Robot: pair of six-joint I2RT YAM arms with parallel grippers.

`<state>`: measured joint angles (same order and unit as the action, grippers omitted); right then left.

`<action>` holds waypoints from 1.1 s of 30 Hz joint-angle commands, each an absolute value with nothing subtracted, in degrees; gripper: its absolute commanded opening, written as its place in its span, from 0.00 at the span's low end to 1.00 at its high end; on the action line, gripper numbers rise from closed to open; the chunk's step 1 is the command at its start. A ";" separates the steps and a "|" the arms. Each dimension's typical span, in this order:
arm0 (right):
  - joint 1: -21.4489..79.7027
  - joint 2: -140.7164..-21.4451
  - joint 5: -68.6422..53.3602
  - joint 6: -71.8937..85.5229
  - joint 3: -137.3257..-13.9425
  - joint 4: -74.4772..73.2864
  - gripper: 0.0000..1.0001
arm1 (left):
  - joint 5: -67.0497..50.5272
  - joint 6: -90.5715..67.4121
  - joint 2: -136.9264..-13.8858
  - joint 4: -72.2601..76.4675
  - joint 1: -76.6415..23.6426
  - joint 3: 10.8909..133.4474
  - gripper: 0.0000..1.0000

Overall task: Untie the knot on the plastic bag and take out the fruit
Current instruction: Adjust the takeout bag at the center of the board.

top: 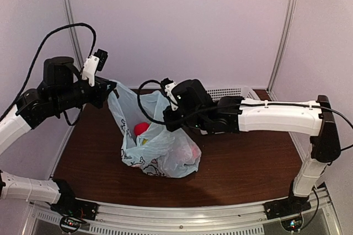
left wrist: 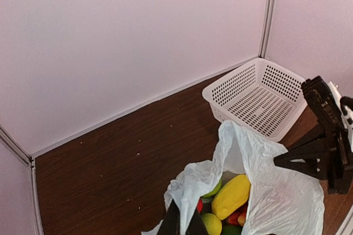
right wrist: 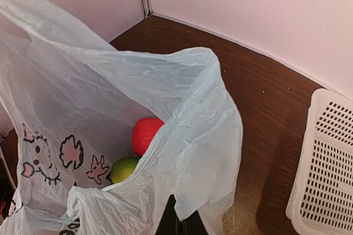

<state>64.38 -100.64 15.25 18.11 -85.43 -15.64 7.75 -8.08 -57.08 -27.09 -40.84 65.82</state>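
The pale blue plastic bag (top: 160,149) stands on the brown table with its mouth pulled open; no knot shows in any view. My left gripper (top: 112,87) is shut on the bag's left rim, held up off the table. The right gripper (top: 167,118) is shut on the right rim. In the left wrist view the left gripper (left wrist: 184,219) pinches a fold of plastic, and fruit lies inside: a yellow one (left wrist: 231,195) and a lime-green one (left wrist: 211,224). The right gripper (right wrist: 181,225) grips the near rim above a red fruit (right wrist: 146,134) and a green fruit (right wrist: 124,167).
A white perforated basket (top: 234,92) stands at the back right of the table, just behind the right arm, with nothing in it (left wrist: 259,100). Pale walls close in the back and both sides. Bare brown table lies left of and in front of the bag.
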 commanded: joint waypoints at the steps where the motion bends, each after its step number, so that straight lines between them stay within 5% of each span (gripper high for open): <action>1: 60.41 -101.77 11.92 12.33 -92.24 -13.27 0.00 | 5.91 -6.06 -54.51 -26.19 -39.03 65.47 0.00; 11: 57.14 -99.72 11.22 11.54 -87.21 -9.30 0.00 | 0.63 -5.38 -44.45 -17.49 -39.02 52.03 0.00; 18: 57.82 -95.88 10.60 10.96 -84.13 -13.38 0.59 | -1.53 -5.34 -41.19 -12.50 -39.02 45.39 0.00; 22: 60.16 -92.27 11.09 8.60 -85.51 -18.37 0.79 | -1.40 -5.14 -40.02 -12.00 -39.02 44.57 0.00; 26: 63.00 -92.55 9.04 7.24 -88.62 -24.42 0.83 | -1.77 -5.27 -40.33 -12.79 -39.02 44.59 0.00; 33: 66.49 -99.84 7.25 7.41 -95.22 -31.37 0.73 | -2.83 -5.44 -40.57 -12.83 -39.02 44.67 0.00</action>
